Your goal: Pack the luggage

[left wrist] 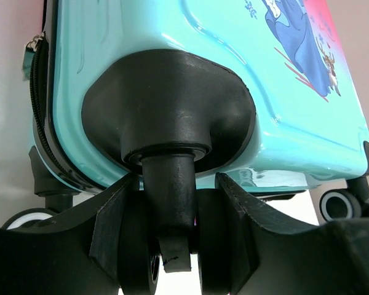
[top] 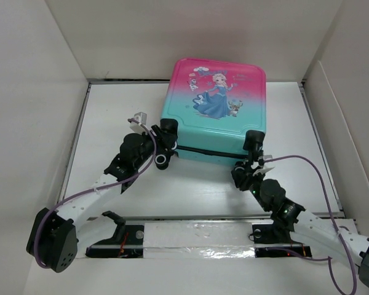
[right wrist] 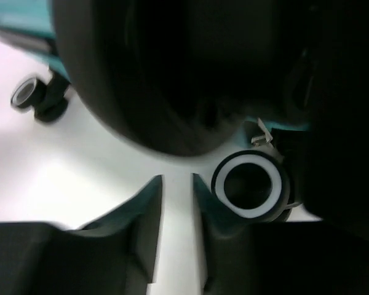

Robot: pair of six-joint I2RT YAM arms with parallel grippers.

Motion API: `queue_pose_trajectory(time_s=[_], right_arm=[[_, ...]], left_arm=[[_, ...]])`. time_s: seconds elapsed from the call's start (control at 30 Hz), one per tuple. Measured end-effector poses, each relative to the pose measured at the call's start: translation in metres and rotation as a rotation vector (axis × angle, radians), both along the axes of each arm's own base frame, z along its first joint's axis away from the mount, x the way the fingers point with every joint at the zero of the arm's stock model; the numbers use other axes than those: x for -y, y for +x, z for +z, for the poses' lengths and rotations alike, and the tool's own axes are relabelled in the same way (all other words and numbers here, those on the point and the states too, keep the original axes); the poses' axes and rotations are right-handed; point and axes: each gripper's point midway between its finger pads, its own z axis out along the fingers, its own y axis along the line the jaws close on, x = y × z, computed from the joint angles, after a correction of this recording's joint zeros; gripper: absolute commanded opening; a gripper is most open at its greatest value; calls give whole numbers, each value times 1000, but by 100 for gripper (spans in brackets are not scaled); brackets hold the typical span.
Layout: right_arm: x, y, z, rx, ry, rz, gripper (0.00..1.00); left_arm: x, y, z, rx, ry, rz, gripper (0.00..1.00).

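Note:
The luggage (top: 218, 104) lies flat and closed on the white table, its pink-to-teal princess shell facing up. My left gripper (top: 163, 152) is at its near left corner. In the left wrist view the fingers (left wrist: 111, 221) clamp both sides of the black twin wheel (left wrist: 169, 209) under the corner housing (left wrist: 166, 110). My right gripper (top: 246, 165) sits at the near right corner, just below the black housing (top: 254, 140). In the right wrist view its jaws (right wrist: 177, 209) stand a narrow gap apart with only bare table between them. A white-ringed wheel (right wrist: 249, 184) is just to their right.
White walls (top: 37, 92) close in the table on the left, back and right. A foil-taped strip (top: 197, 236) runs along the near edge between the arm bases. The zipper pull (left wrist: 34, 43) hangs at the luggage's left seam. Another wheel (right wrist: 26, 93) shows far left.

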Motion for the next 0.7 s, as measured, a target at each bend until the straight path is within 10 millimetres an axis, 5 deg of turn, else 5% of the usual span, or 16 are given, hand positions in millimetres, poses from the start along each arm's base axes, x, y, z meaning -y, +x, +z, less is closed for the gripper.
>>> queue_pose_trajectory(time_s=[0.23, 0.4, 0.7], right_arm=[[17, 8, 4, -11, 65, -133, 42], [28, 11, -8, -60, 43, -215, 56], [24, 25, 2, -7, 3, -238, 48]], left_arm=[[-2, -8, 0, -6, -25, -1, 0], [-2, -8, 0, 2, -37, 1, 0], [-2, -8, 0, 13, -47, 2, 0]])
